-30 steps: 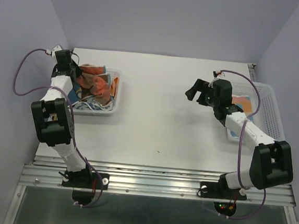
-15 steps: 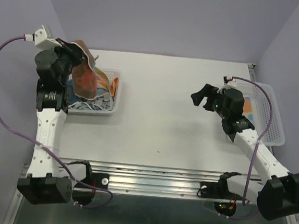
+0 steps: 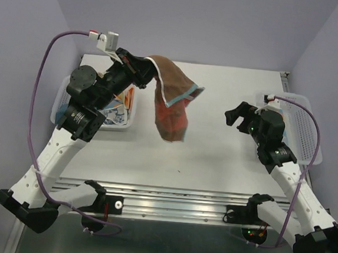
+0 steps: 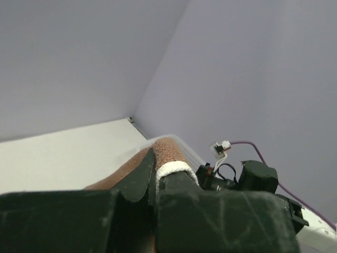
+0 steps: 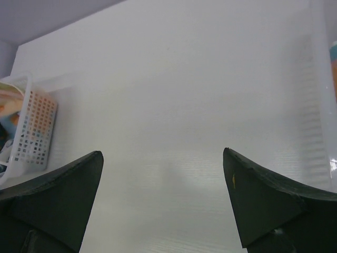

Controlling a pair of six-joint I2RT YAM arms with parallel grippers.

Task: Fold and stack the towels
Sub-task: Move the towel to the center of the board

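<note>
several towels point(image 3: 119, 108) in the left white basket point(image 3: 117, 126)

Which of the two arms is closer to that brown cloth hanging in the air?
The left. The left arm has its jaws shut on the brown towel, dangling it above the table. The right arm sits off to the towel's right, jaws wide open, not touching it.

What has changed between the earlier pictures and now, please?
The left gripper, shut on the brown towel, lifted it out of the left basket and swung it right; it now hangs above the table. The right gripper drifted slightly right, open and empty. That basket and the right basket stayed put.
</note>
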